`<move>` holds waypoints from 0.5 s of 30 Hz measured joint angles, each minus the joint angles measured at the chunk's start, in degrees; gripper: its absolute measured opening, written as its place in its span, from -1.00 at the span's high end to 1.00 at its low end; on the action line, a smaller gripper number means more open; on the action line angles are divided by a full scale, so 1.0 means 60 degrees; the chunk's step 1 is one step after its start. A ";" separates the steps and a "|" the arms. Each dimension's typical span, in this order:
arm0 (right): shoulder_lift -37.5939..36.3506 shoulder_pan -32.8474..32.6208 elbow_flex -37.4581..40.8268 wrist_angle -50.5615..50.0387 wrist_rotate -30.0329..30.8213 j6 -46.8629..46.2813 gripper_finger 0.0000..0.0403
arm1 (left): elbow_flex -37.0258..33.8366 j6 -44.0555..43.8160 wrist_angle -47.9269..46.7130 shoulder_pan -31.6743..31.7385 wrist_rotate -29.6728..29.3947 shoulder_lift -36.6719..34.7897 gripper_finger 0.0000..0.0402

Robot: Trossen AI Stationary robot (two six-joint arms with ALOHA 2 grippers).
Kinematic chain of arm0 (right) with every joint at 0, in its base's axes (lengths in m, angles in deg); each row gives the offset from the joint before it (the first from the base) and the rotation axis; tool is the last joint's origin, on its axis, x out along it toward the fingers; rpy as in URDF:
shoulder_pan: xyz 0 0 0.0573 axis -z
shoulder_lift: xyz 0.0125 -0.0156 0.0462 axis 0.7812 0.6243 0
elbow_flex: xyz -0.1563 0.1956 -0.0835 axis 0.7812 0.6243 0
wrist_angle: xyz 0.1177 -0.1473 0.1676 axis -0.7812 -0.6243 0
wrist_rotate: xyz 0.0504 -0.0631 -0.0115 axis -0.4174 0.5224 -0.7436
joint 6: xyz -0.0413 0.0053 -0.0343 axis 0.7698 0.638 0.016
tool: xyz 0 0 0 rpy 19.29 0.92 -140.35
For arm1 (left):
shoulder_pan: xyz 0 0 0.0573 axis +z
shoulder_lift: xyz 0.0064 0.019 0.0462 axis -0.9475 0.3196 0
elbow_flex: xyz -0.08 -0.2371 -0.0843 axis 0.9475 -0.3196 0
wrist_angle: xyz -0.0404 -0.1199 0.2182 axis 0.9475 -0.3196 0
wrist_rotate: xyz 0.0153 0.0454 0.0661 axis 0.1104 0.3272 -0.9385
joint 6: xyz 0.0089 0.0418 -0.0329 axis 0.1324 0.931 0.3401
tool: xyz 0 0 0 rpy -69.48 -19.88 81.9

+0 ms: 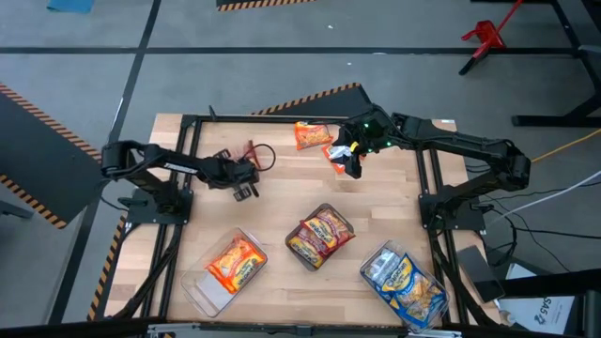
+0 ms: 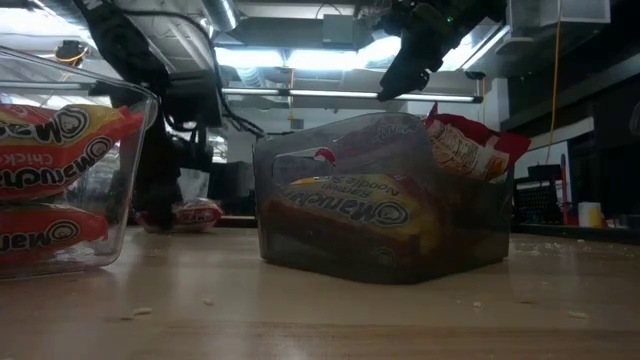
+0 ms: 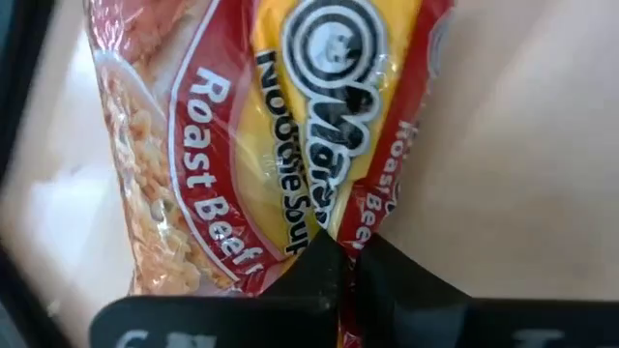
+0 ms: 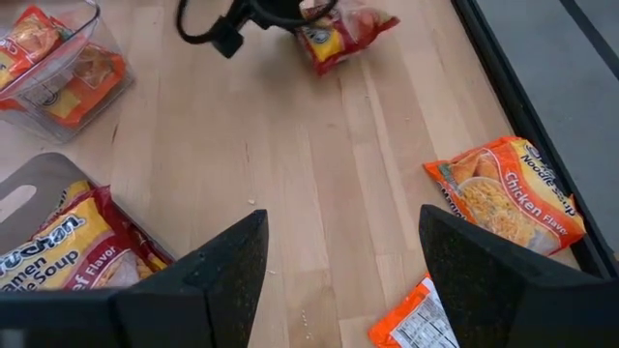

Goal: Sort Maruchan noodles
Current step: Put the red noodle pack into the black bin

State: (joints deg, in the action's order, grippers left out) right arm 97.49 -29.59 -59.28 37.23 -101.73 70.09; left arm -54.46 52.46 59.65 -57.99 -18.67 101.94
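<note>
A dark red Roast Beef noodle packet (image 3: 290,126) lies on the wooden table at its left side, and my left gripper (image 3: 343,261) is shut on it; the high view shows the gripper (image 1: 248,167) covering most of the packet (image 1: 260,155). My right gripper (image 4: 343,261) hangs open above the table's far middle, holding nothing. Below and beside it lie two orange noodle packets, one marked Chicken (image 4: 508,193) and one with its back up (image 4: 416,319). In the high view they lie at the far edge (image 1: 313,134) and under the right gripper (image 1: 336,151). My left gripper pinches a raised pucker of the packet's printed face (image 3: 340,227) between its two fingertips, in the packet's middle strip. The fingers slant down at it from the table's left. The packet lies flat on the table, its wrapper drawn into creases toward the fingertips.
Three clear trays stand along the near side: one with orange packets (image 1: 230,268), one with dark red packets (image 1: 319,235), one with blue-and-white packets (image 1: 404,282). A black frame (image 1: 427,178) borders the table. Crumbs dot the wood.
</note>
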 joint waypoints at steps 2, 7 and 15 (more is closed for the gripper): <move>0.0004 0.0000 0.0000 0.0001 0.0000 0.0000 -0.25 | 0.0081 -0.0002 0.0006 -0.0128 0.0261 -0.0231 0.98; 0.0004 0.0000 0.0000 0.0007 0.0000 0.0000 -0.25 | 0.0473 0.0001 0.0002 -0.0577 0.0394 -0.1113 0.99; 0.0007 0.0000 0.0000 0.0493 -0.0007 0.0008 -0.25 | 0.1489 0.0722 -0.0004 -0.1520 0.0260 -0.2116 0.99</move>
State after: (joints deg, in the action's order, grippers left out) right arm 97.53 -29.59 -59.28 40.19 -101.77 70.13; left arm -45.53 56.79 59.62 -67.10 -17.11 89.25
